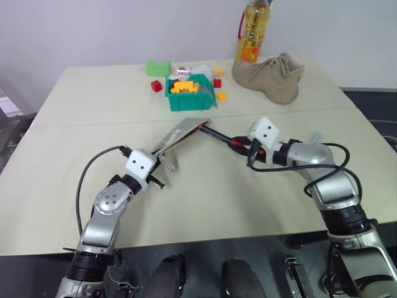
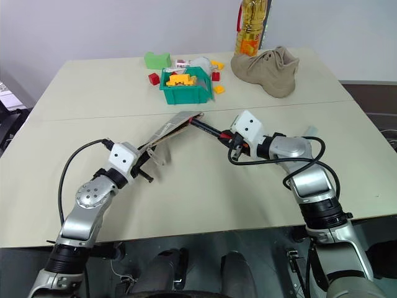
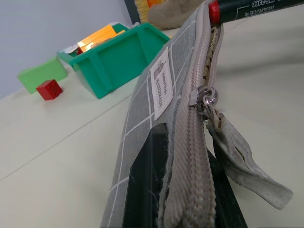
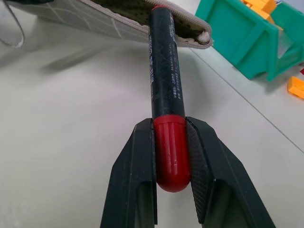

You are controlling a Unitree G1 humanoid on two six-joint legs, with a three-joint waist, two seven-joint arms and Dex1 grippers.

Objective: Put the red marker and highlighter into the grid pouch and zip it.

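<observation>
The grid pouch (image 1: pixel 181 133) is grey with white lines and a white label (image 3: pixel 161 85), and it hangs lifted off the table at a slant. My left gripper (image 3: pixel 183 142) is shut on the pouch's near zipper edge. The zipper slider (image 3: pixel 204 97) sits partway along, with the mouth beyond it open. The red marker (image 4: pixel 164 71) has a black barrel, and my right gripper (image 1: pixel 245 147) is shut on its red cap (image 4: pixel 171 156). The marker's far end rests at the pouch's open mouth. The highlighter is out of view.
A green bin (image 1: pixel 186 102) with yellow blocks stands just behind the pouch. Around it lie a green block (image 1: pixel 158 67) and red blocks (image 1: pixel 156 85). A tan boot (image 1: pixel 273 77) and an oil bottle (image 1: pixel 253 31) stand at the back right.
</observation>
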